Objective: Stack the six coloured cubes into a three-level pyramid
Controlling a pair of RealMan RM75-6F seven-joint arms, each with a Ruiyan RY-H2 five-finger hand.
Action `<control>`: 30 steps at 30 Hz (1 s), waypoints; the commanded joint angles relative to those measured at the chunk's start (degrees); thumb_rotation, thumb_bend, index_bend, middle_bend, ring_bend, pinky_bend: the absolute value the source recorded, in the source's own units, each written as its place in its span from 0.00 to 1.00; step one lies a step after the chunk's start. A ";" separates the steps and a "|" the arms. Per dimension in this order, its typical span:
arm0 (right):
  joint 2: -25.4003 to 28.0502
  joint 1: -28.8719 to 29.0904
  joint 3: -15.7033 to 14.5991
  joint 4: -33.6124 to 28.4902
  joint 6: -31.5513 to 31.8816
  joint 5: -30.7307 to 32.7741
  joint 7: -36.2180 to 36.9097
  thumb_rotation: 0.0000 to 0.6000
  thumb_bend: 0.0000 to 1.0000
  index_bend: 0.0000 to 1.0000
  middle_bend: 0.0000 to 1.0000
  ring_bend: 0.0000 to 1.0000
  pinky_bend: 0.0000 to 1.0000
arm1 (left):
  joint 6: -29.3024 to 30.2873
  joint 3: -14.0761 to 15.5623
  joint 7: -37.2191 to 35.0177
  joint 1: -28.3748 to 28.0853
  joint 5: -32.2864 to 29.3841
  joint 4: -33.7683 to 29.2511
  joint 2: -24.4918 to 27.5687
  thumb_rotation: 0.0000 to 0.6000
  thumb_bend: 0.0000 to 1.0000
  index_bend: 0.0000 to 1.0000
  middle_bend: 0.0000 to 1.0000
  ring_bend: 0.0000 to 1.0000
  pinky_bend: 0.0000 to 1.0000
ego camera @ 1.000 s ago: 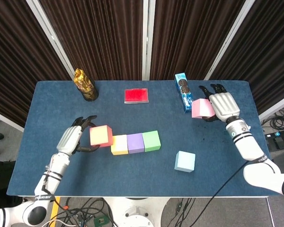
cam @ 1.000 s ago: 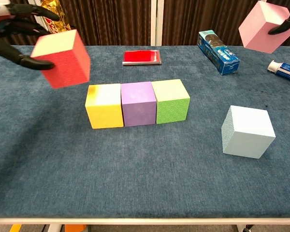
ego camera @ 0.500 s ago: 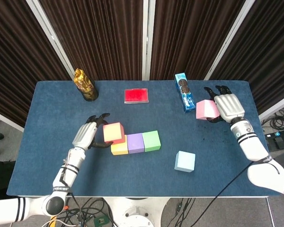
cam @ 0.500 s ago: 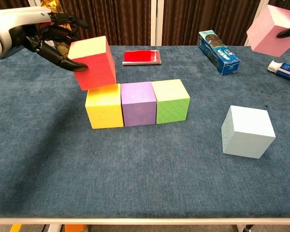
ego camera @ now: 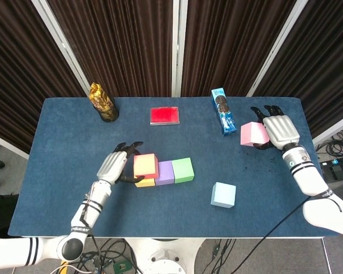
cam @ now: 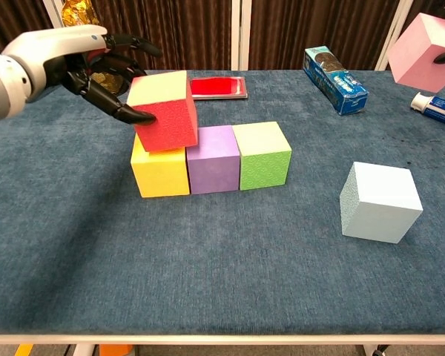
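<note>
Red on its side and pale on top, the red cube [cam: 165,110] is gripped by the left hand [cam: 89,63], whose dark fingers [cam: 117,107] curl round its near-left side. Right under that cube sits the yellow cube [cam: 160,169], and the red cube looks tilted on it and hangs a bit over toward the purple cube [cam: 213,158]. Just past the purple cube, further from the left hand, is the green cube [cam: 262,154]; these three touch in one row on the blue table [cam: 208,274]. The right hand [ego camera: 280,130] holds the pink cube [ego camera: 254,133] up in the air, far from the row. Below and in front of the right hand, the light blue cube [cam: 380,202] sits alone on the table. Close to the right hand stands a blue box [ego camera: 222,110], and a tube [cam: 437,108] lies under the pink cube. Beyond the left hand are a flat red thing [ego camera: 164,115] and a gold bag [ego camera: 103,102].
</note>
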 commanded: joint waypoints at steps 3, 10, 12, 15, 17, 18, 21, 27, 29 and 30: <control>-0.13 -0.25 0.01 0.46 -0.24 -0.28 0.55 1.00 0.15 0.00 0.54 0.05 0.00 | 0.53 -0.19 0.79 -0.76 -1.17 0.46 -1.08 1.00 0.24 0.12 0.63 0.18 0.04; -0.33 -0.50 0.04 0.99 -0.65 -0.88 1.31 1.00 0.15 0.00 0.54 0.05 0.00 | 0.66 -0.13 2.00 -1.76 -2.20 0.59 -1.69 1.00 0.24 0.12 0.63 0.18 0.04; -0.37 -0.63 0.01 1.11 -0.74 -1.06 1.54 1.00 0.15 0.00 0.54 0.05 0.00 | 0.49 -0.05 2.13 -1.98 -2.45 0.76 -1.70 1.00 0.24 0.12 0.63 0.18 0.04; -0.44 -0.76 -0.07 1.48 -1.14 -1.14 1.93 1.00 0.15 0.00 0.54 0.05 0.00 | 0.48 0.03 2.27 -2.18 -2.86 0.82 -1.74 1.00 0.24 0.12 0.63 0.18 0.04; -0.52 -0.84 -0.07 1.77 -1.26 -1.16 2.13 1.00 0.15 0.00 0.54 0.05 0.00 | 0.47 0.06 2.29 -2.28 -3.05 0.79 -1.75 1.00 0.24 0.12 0.63 0.18 0.04; -0.56 -0.87 -0.07 1.93 -1.35 -1.20 2.24 1.00 0.15 0.00 0.54 0.05 0.00 | 0.50 0.16 2.35 -2.32 -3.06 0.77 -1.75 1.00 0.24 0.12 0.63 0.18 0.04; -0.56 -1.01 0.00 2.05 -1.31 -1.39 2.49 1.00 0.15 0.00 0.54 0.05 0.00 | 0.57 0.23 2.42 -2.45 -3.12 0.69 -1.67 1.00 0.24 0.12 0.63 0.18 0.04; -0.57 -1.11 0.10 2.04 -1.34 -1.64 2.62 1.00 0.15 0.00 0.54 0.05 0.00 | 0.60 0.51 2.41 -2.60 -3.10 0.44 -1.50 1.00 0.24 0.12 0.62 0.18 0.04; -0.62 -1.11 0.14 2.02 -1.36 -1.66 2.61 1.00 0.15 0.00 0.54 0.05 0.00 | 0.63 0.54 2.38 -2.64 -3.20 0.40 -1.46 1.00 0.24 0.12 0.62 0.18 0.04; -0.65 -1.10 0.16 2.01 -1.39 -1.65 2.59 1.00 0.15 0.00 0.54 0.05 0.00 | 0.61 0.55 2.36 -2.67 -3.25 0.33 -1.41 1.00 0.24 0.12 0.62 0.18 0.04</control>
